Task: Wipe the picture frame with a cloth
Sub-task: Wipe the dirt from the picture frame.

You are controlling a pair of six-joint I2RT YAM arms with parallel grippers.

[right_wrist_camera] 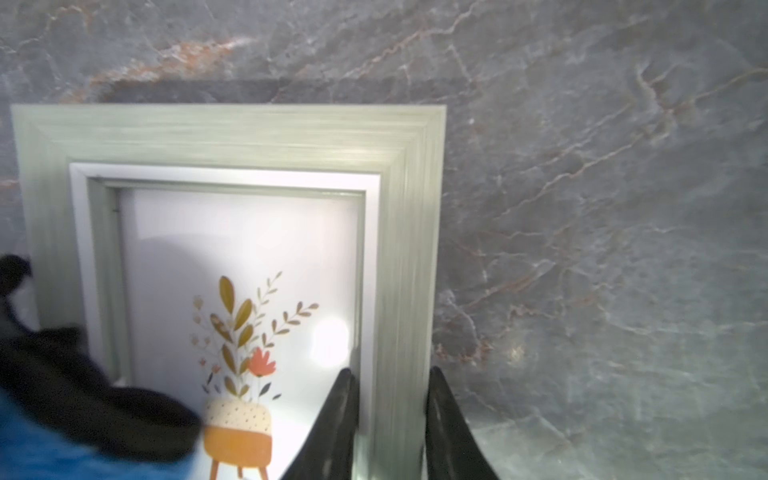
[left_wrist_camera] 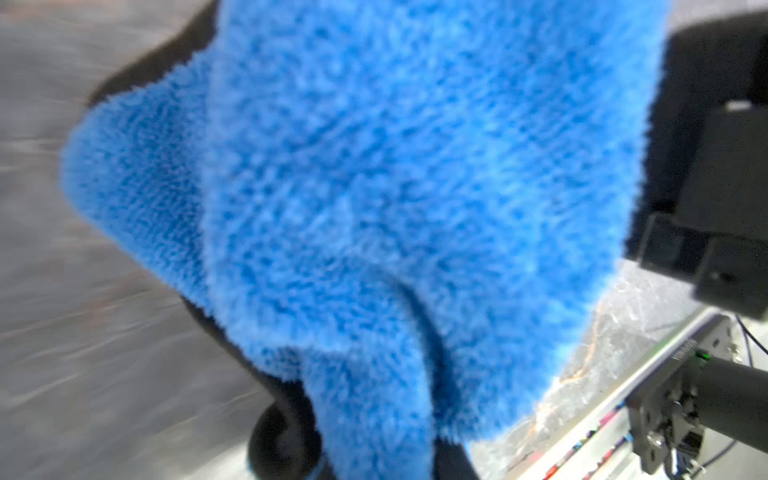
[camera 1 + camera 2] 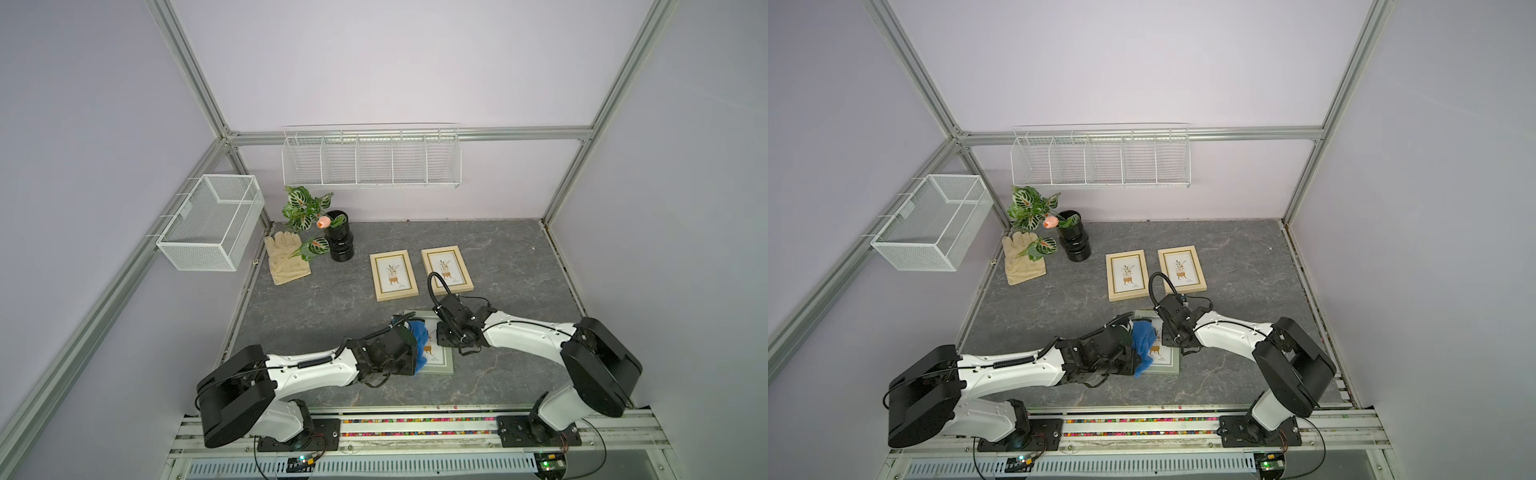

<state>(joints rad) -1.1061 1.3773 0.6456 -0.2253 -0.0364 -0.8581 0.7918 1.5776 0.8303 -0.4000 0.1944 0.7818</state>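
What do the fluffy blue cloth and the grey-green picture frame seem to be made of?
The fluffy blue cloth: probably microfibre, matte; dense soft pile shows. The grey-green picture frame: painted wood or wood-look plastic, satin; brushed streaks run along its stepped rails.

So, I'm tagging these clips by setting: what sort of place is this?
Probably a robot test cell dressed as a home corner: aluminium framing around plain walls, arms bolted to a base rail, and props like a vase and glove.

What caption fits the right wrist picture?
Right gripper, jaws clamped on a rail of the grey-green picture frame, marbled table below.
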